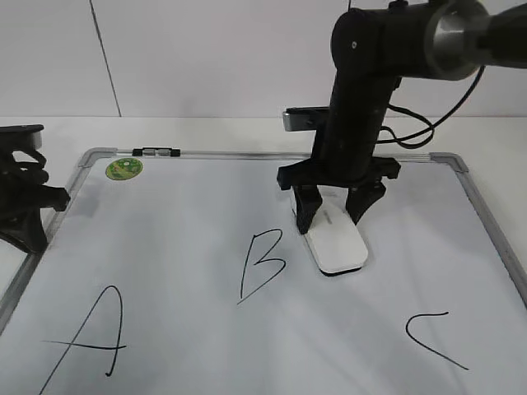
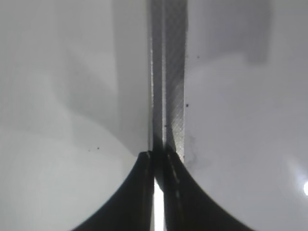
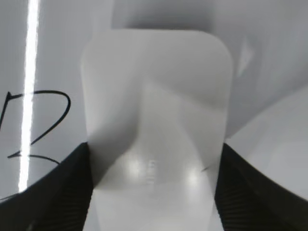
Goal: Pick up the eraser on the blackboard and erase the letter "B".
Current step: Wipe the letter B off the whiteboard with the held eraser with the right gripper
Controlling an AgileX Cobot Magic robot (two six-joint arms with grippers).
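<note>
Right tool (image 1: 337, 216) is down over the eraser (image 1: 336, 239), centre-right of the exterior frame, jaws spread with one finger on each long side. Right wrist view shows the eraser (image 3: 156, 125) filling the gap between the dark fingers; they sit at its edges, but can't tell if they actually bite yet. Eraser lies flat on the blackboard (image 1: 165, 239), just right of the letter "B" (image 1: 261, 265), not touching it.

Left tool (image 2: 159, 192) is parked at the left edge of the exterior frame, fingers pressed together, holding nothing, hanging over the board's frame rail (image 2: 168, 86).

Risks, my read:
- smooth plastic, grip sits near the middle of the eraser, but it could still pivot or slip out on lift or during the wipe.
- closing off-centre would shove it sideways on the slick board.
- "A" (image 1: 86, 341) lower left and "C" (image 1: 435, 337) lower right: wide strokes could smear them.
- too much downward push could slide the board on the worktop (image 1: 206, 132).
- green magnet (image 1: 124, 169), upper left, is clear of the path.
</note>
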